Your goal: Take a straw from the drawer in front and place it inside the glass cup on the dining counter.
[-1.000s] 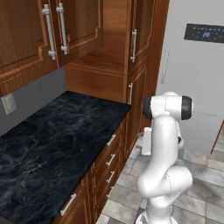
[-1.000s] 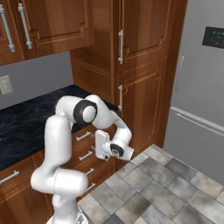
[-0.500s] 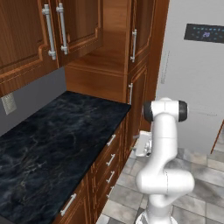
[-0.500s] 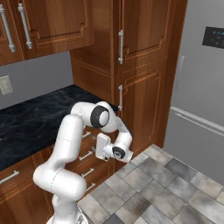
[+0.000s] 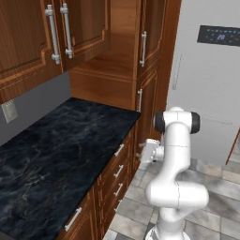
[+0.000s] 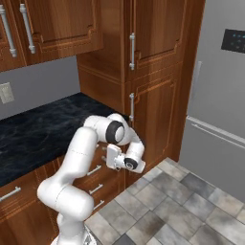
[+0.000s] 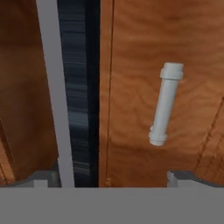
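From the left base view, the pincer [image 5: 142,153] sits right of, and still short of, the closed drawer [image 5: 118,151] fronts under the black counter [image 5: 56,150]. In the right base view, it faces those fronts left of centre. In the hand view, its jaws stand wide apart before a silver handle [image 7: 165,103]. I judge the step as reaching to open the drawer; the straw presumably lies inside, unseen. Next: straddle the handle, close, pull.

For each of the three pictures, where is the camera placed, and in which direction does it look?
Left base view: behind-left of the white arm, facing the black stone counter.
Right base view: behind-right, facing the same counter and arm.
Hand view: on the hand, facing a reddish-brown wooden drawer front with a silver bar handle; open pincer tips below.
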